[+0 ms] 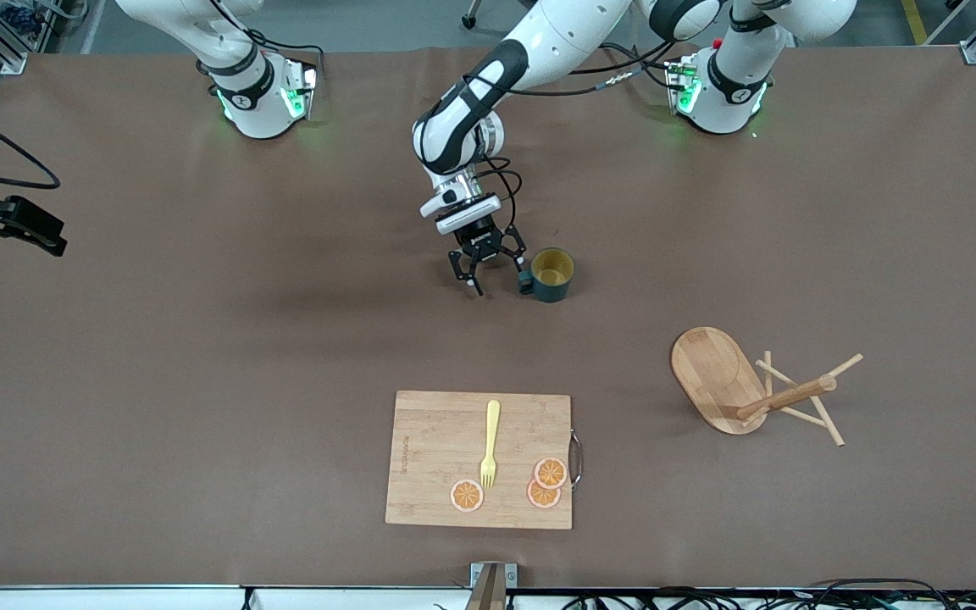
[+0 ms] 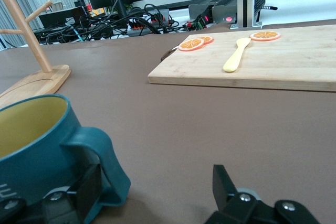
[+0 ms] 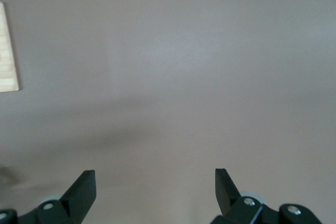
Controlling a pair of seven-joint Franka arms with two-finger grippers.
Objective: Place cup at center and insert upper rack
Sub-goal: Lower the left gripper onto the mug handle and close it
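Robotics lab: 2 arms bolted to table [image 1: 115, 356], monitors, cable clutter.

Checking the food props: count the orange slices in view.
3, all on the cutting board: one beside the fork tines, two overlapping near its handle edge. None looks hidden.

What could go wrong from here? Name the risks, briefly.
1. The left gripper sits low beside the cup, jaws open, one finger right at the handle. Moving off could nudge or tip the cup.
2. The upper rack stands upright on its base, pegs sticking out above the table. A grasp on the post may let it tip or swing.
3. The cutting board, nearer the front camera, holds a fork and orange slices a low sweep could scatter.
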